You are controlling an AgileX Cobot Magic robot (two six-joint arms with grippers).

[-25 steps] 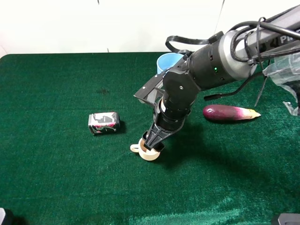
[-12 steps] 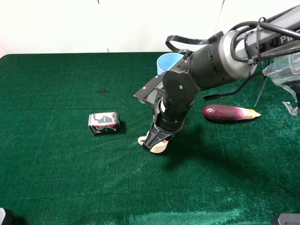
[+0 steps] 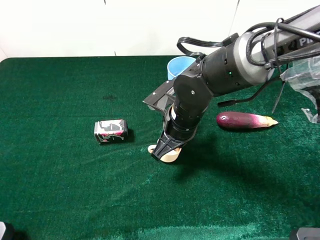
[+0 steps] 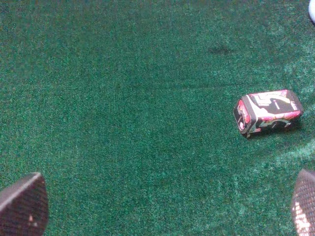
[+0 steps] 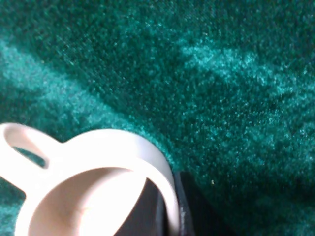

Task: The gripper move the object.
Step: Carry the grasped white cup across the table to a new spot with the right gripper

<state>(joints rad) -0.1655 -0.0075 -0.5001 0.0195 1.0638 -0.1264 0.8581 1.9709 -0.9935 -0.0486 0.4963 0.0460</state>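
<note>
The cream mug (image 3: 171,157) is held in my right gripper (image 3: 167,149), on the green cloth near the middle of the table, with its small handle (image 3: 152,148) pointing left. The black fingers are shut on the mug's rim. In the right wrist view the mug (image 5: 93,187) fills the lower left, and a dark finger (image 5: 184,214) presses the outside of its rim. My left gripper (image 4: 162,211) is open and empty, with its fingertips (image 4: 22,206) wide apart over bare cloth at the left of the table.
A small pink and black can (image 3: 110,130) lies on its side left of the mug; it also shows in the left wrist view (image 4: 268,111). A light blue bowl (image 3: 179,65) stands behind the right arm. A purple eggplant (image 3: 245,120) lies to the right. Clear plastic (image 3: 302,80) sits at the right edge.
My right gripper has closed on the mug, tilted it and shifted it slightly away from the front edge. In the last half second it has barely moved.
</note>
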